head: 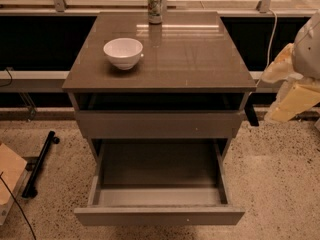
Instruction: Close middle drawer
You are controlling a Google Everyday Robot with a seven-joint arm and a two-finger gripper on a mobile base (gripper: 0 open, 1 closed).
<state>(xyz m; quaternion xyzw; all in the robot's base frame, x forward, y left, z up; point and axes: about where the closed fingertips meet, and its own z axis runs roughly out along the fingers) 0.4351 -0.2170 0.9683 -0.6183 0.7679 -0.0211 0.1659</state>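
The middle drawer (160, 215) is pulled far out toward the camera, low at the front of the grey-brown cabinet. Its flat front panel has no handle, and its lighter grey inner box (159, 196) is empty. Above it another drawer front (157, 124) stands slightly forward under the cabinet top. My arm (295, 84), cream and white, hangs at the right edge of the view. The gripper (251, 115) shows as pale fingers beside the cabinet's right side, about level with the front edge of the cabinet top. It is apart from the open drawer and holds nothing I can see.
A white bowl (123, 52) and a can (155, 7) stand on the cabinet top (200, 59). A black bar (39, 163) and a cardboard piece (9, 174) lie on the speckled floor to the left. A railing and dark panels run behind the cabinet.
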